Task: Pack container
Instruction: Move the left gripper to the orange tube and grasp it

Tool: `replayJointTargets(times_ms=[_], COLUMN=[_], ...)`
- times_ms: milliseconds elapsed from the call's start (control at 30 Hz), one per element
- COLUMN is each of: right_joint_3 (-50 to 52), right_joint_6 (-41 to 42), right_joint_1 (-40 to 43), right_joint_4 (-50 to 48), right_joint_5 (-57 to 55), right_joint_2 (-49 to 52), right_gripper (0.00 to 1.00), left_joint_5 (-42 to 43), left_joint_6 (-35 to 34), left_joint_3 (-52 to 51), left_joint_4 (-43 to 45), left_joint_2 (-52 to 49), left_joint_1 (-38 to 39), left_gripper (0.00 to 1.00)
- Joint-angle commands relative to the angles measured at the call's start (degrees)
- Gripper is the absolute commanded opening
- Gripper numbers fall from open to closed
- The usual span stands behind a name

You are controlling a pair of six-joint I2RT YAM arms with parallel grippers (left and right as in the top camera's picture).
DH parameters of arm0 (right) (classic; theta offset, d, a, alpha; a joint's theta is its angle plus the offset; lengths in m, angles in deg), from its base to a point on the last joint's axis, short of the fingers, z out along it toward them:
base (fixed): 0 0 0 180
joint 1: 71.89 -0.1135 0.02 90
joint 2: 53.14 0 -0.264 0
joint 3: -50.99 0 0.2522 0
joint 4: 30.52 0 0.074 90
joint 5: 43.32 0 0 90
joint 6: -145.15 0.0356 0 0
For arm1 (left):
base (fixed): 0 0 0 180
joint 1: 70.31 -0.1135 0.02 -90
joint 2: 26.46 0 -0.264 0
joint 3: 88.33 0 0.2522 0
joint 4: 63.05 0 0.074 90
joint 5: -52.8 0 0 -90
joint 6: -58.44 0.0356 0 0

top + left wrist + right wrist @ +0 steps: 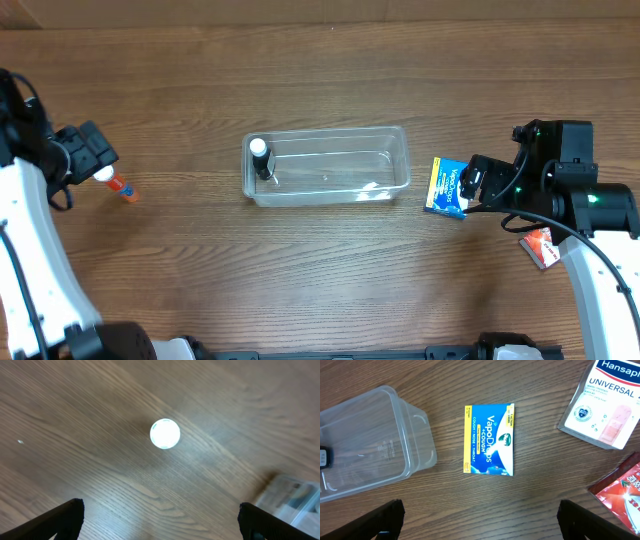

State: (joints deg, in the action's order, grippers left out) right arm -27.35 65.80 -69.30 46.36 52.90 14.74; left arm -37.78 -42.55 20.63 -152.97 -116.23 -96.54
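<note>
Pointing down, jaws wide: left end effector point(160, 512) over white cap point(165, 433), right end effector point(480, 512) over blue packet point(489, 440).

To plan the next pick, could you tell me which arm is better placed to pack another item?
Probably the right. The right gripper is open over the blue VapoDrops packet, which lies close beside the container; the left gripper hovers over a white-capped tube standing farther away.

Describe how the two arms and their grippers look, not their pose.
Both arms have smooth white shells on the long links, left arm and right arm, with black joint housings and thin black cables looping alongside. The left gripper and right gripper are black and blocky. Small green lights glow on the right wrist.
</note>
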Motion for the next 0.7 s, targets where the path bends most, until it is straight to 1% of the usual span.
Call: replayJointTargets(times_ms=[0, 67, 167, 367, 467, 533, 567, 600, 633, 667], right_joint_3=[-1.77, -1.77, -1.77, -1.77, -1.77, -1.77, -1.77, -1.77, -1.77, -1.77], right_joint_6=[-0.15, -0.15, -0.17, -0.17, -0.17, -0.17, -0.17, -0.17, -0.17, -0.17], right_joint_1=[0.11, 0.11, 0.11, 0.11, 0.11, 0.11, 0.11, 0.11, 0.11, 0.11], right_joint_4=[0.04, 0.02, 0.02, 0.02, 0.04, 0.04, 0.04, 0.04, 0.04, 0.04], right_joint_5=[0.55, 0.55, 0.55, 0.52, 0.52, 0.52, 0.52, 0.52, 0.55, 0.52], right_joint_2=[-0.24, -0.24, -0.24, -0.24, -0.24, -0.24, -0.24, -0.24, -0.24, -0.24], right_gripper=[1.00, 1.00, 1.00, 1.00, 1.00, 1.00, 1.00, 1.00, 1.00, 1.00], left_joint_5=[1.70, 1.68, 1.60, 1.49, 1.51, 1.51, 1.49, 1.49, 1.49, 1.51], left_joint_6=[1.60, 1.60, 1.60, 1.57, 1.57, 1.57, 1.57, 1.60, 1.60, 1.57], left_joint_3=[-2.95, -2.97, -2.97, -2.97, -2.97, -2.97, -2.97, -2.95, -2.97, -2.97], left_joint_4=[2.12, 4.87, 6.80, 8.15, 8.98, 9.20, 9.18, 9.16, 9.14, 9.14], left_joint_2=[-6.69, -12.11, -15.30, -21.14, -21.46, -21.46, -21.46, -21.46, -21.46, -21.46], left_joint_1=[-0.07, -0.07, -0.07, 0.00, 0.00, 0.00, 0.00, 0.00, 0.00, 0.00], left_gripper=[1.00, 1.00, 1.00, 0.88, 0.76, 0.66, 0.60, 0.51, 0.44, 0.42])
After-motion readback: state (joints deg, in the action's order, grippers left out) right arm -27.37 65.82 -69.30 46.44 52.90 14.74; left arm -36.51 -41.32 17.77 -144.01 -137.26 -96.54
